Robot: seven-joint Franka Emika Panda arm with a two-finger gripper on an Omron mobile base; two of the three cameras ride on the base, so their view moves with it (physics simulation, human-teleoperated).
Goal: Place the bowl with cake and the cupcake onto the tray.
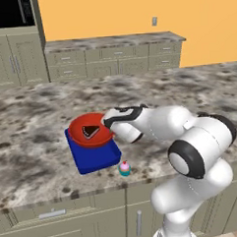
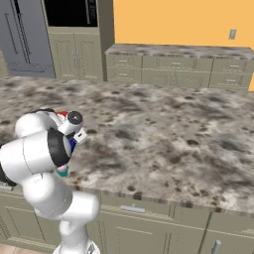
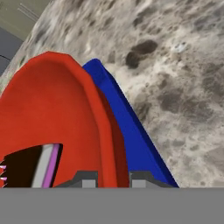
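Straddling bowl (image 3: 52,113) rim, pincer (image 3: 113,180) tips cropped, cake (image 3: 26,168) cut off

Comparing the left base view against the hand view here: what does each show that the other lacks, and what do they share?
Left base view alone: the cupcake standing on the counter just off the tray's near right corner, the near part of the tray, the arm reaching in from the right, and the cabinets along the orange wall.

Hand view alone: the two fingertips straddling the bowl's rim, one inside, one outside.

Shared: the red bowl held over the blue tray's far end, the cake inside it, and the mottled counter.
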